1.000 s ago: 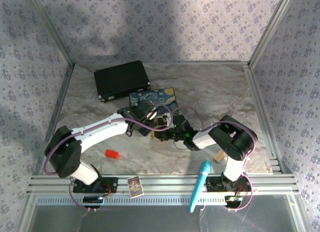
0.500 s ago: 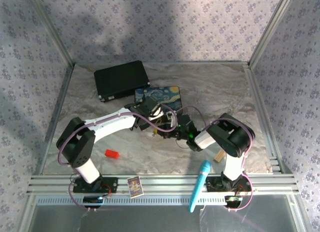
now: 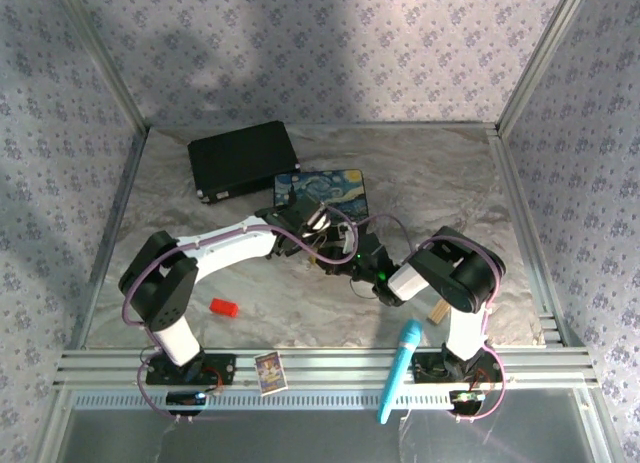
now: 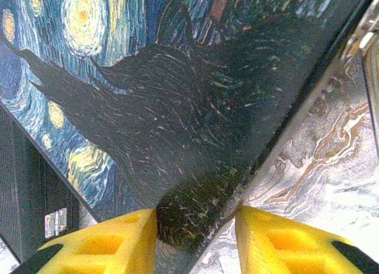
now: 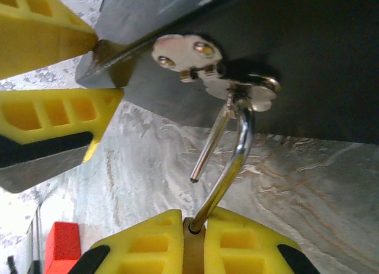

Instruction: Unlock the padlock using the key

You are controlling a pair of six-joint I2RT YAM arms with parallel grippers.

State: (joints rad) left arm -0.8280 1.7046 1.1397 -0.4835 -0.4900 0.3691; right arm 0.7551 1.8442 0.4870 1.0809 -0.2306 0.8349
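**Padlock pinched by its body, shackle hooked in the tin's hasp**

The padlock (image 5: 192, 250) hangs off the front wall of the painted tin (image 4: 177, 108), just above the desk (image 5: 308, 185). The right pincer (image 5: 194, 222) is clenched on its narrow brass body, so only a sliver of brass shows between the yellow pads. The left pincer (image 5: 103, 64) straddles a corner of the tin, and both pads appear to press on it, bracing the box.

Handling: the lock looks small, rigid and light, all hard metal. The brass faces are smooth, so a flat pinch across the two broad sides is the sound hold, and that is where the pads sit. The thin silver shackle (image 5: 238, 152) is round and slick, a poor place to grip. It can also pivot in the hasp (image 5: 189, 55), so the body may swing if the grip loosens.

Orientation: in the right wrist view the long axis runs from the body at the bottom edge up and slightly right to the hasp ring. The shackle points at the tin and the base points back into the pincer. The keyway is probably on that hidden base, between the pads, which would be awkward for a key. One shackle leg ends free in the air beside the other, so the lock appears already sprung.
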